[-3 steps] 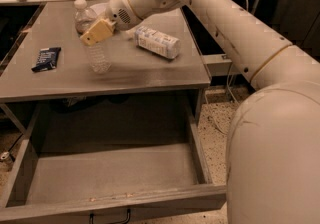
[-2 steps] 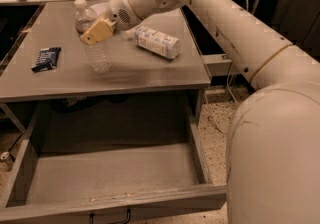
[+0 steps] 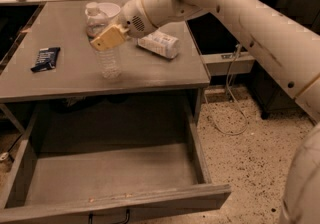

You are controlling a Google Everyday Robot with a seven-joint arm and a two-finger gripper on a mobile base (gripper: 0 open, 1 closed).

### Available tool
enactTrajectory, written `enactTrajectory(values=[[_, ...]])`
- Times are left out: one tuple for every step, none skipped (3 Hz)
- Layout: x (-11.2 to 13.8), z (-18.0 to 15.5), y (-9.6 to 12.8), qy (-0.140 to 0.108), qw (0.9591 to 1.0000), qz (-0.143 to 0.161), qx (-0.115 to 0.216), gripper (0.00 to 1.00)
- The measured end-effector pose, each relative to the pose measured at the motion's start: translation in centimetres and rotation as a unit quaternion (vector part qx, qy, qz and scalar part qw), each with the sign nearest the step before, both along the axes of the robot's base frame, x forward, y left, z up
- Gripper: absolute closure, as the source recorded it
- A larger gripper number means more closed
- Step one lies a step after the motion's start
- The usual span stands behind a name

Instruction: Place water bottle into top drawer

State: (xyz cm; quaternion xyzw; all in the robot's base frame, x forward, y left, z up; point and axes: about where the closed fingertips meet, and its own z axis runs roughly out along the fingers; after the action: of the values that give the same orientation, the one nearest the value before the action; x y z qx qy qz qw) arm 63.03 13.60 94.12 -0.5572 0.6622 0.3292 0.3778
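Observation:
The water bottle [image 3: 109, 60] is clear and ribbed with a white cap. It stands upright on the grey table [image 3: 60, 80], left of centre. My gripper [image 3: 103, 40] reaches in from the right and sits at the bottle's middle, with its tan pad across the front of the bottle. The top drawer [image 3: 30, 168] is pulled wide open below the table. It is empty inside, and its black wire handle [image 3: 107, 217] shows at the bottom edge.
A bottle with a white-and-blue label [image 3: 159, 44] lies on its side right of my gripper. A dark blue snack packet [image 3: 46, 59] lies at the table's left. A white bowl [image 3: 112, 9] stands behind the water bottle. Cables trail over the speckled floor [image 3: 245, 133] to the right.

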Motion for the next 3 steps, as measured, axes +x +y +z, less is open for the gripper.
enactTrajectory(values=[[-3.7,0.2,-2.8,0.006,0.9993,-0.036,0.0,1.0],[-7.5,0.0,-5.3,0.015,0.9973,-0.072,0.002,1.0],[-11.6,-0.2,-7.3,0.021,0.9947,-0.1,-0.007,1.0]])
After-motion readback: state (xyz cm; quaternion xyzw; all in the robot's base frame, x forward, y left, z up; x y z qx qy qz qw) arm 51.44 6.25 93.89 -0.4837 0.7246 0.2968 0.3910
